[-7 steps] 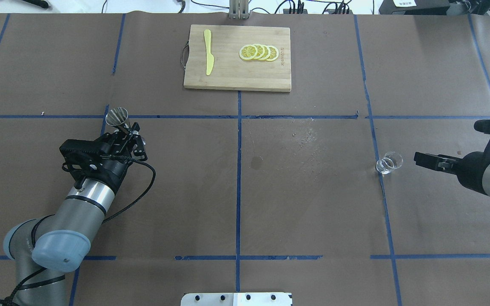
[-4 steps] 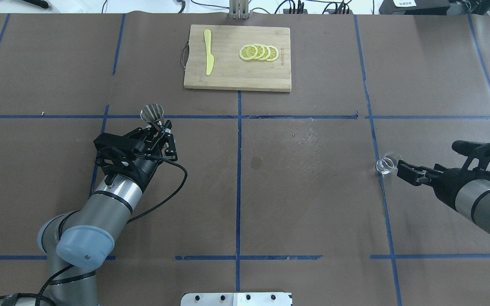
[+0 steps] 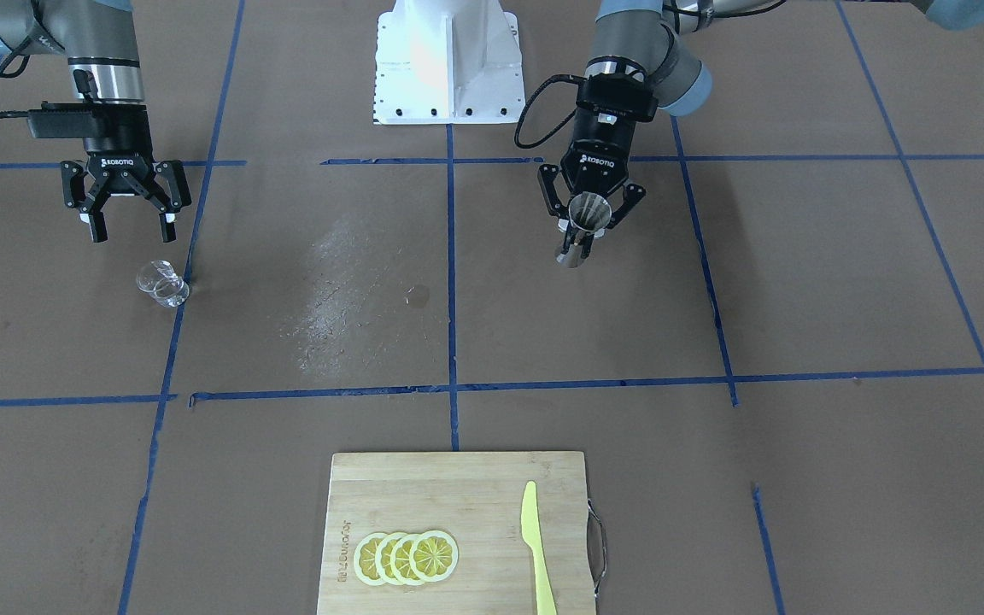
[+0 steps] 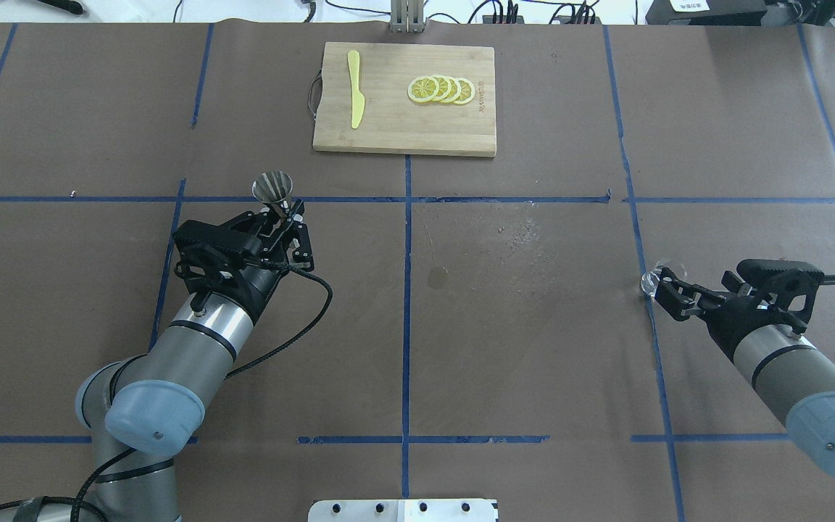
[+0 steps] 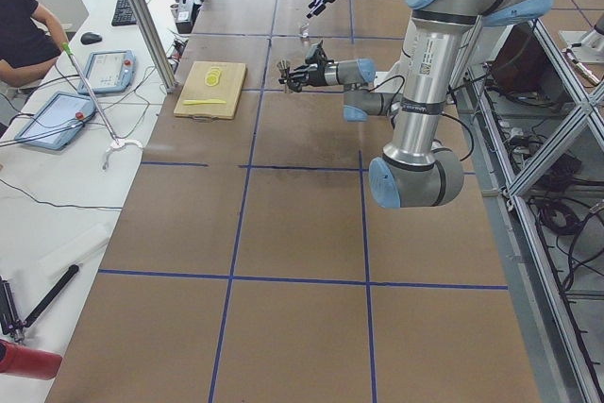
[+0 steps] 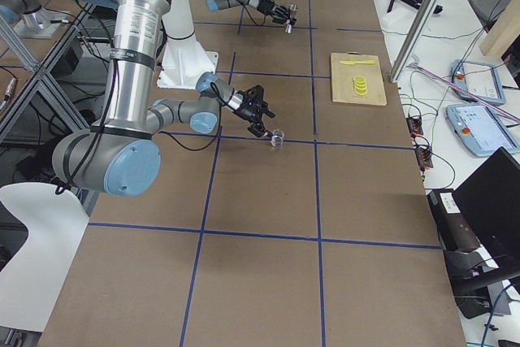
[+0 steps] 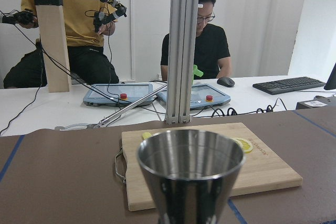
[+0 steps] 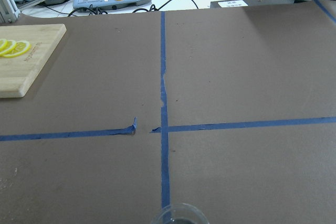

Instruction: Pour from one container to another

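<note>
My left gripper [image 4: 285, 216] is shut on a steel conical measuring cup [image 4: 273, 186], holding it upright above the table left of centre. The same cup [image 3: 586, 210] shows tilted toward the camera in the front view, and its rim [image 7: 190, 153] fills the left wrist view. A small clear glass [image 3: 164, 284] stands on the blue tape line at the robot's right. My right gripper [image 3: 129, 231] hangs open just behind the glass and does not touch it. From overhead its fingers [image 4: 665, 288] partly cover the glass [image 4: 649, 281]. Only the glass's rim [image 8: 181, 213] shows in the right wrist view.
A wooden cutting board [image 4: 388, 123] at the far middle carries lemon slices [image 4: 441, 89] and a yellow plastic knife [image 4: 354, 87]. A wet patch [image 4: 515, 239] and a dark spot [image 4: 437, 276] mark the brown paper at centre. The robot's white base [image 3: 443, 60] sits at the near edge.
The left arm carried the steel cup rightward, toward the centre. The right arm swung in and moved closer to the glass, its open fingers now over it in the overhead view.
</note>
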Controlling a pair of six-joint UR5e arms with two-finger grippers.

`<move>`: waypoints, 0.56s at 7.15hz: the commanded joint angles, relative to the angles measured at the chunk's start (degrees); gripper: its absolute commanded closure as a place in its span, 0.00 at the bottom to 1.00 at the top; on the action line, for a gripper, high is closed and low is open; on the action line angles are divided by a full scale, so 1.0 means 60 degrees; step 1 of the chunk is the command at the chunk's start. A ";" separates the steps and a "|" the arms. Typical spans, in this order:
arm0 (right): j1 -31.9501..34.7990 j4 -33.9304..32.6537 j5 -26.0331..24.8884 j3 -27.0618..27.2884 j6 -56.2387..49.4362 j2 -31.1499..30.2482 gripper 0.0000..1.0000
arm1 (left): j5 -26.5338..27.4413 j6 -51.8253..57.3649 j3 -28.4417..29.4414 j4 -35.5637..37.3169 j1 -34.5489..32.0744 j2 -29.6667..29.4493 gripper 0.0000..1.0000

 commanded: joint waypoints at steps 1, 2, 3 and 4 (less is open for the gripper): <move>-0.0351 0.0017 -0.0898 -0.0629 0.0003 0.0333 0.00 | -0.0004 0.0014 0.0010 0.0026 0.0001 -0.0008 1.00; -0.0410 0.0046 -0.1002 -0.0806 0.0003 0.0508 0.00 | -0.0004 0.0014 0.0010 0.0026 -0.0013 -0.0008 1.00; -0.0454 0.0075 -0.1293 -0.1199 0.0003 0.0757 0.00 | -0.0004 0.0014 0.0010 0.0041 -0.0013 -0.0008 1.00; -0.0541 0.0090 -0.1470 -0.1391 0.0018 0.0817 0.00 | -0.0004 0.0014 0.0010 0.0041 -0.0028 -0.0008 1.00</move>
